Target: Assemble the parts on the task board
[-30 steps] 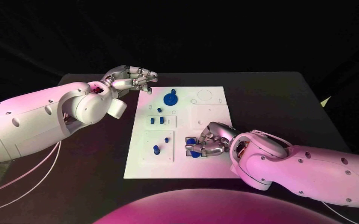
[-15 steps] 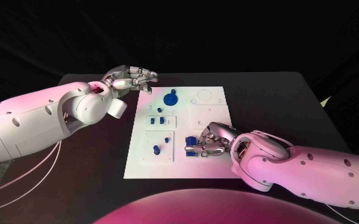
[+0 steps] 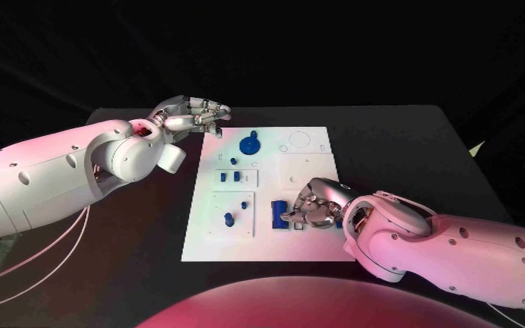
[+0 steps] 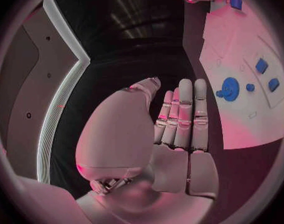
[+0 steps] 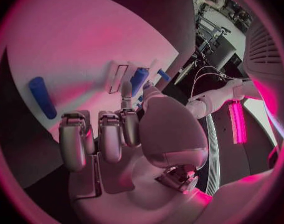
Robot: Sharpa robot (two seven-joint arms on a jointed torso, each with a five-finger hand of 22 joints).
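Right hand [image 3: 314, 208] above near part of task board [image 3: 315, 167], fingers [image 5: 111, 134] curled over the slots; whether anything is pinched, cannot tell. Blue block [image 3: 279, 215] upright in slot just beside fingertips, touching or not unclear. In wrist view, long blue part [image 5: 42, 96] flat on board, apart from fingertips, and another blue piece [image 5: 139, 80] just past them. Left hand [image 3: 190, 116] off board's far corner, fingers [image 4: 183, 115] held together & bent in, nothing in them. Blue disc w/ knob [image 3: 250, 145] near those fingers, untouched; small blue parts [image 3: 229, 219] in recesses betw the two hands
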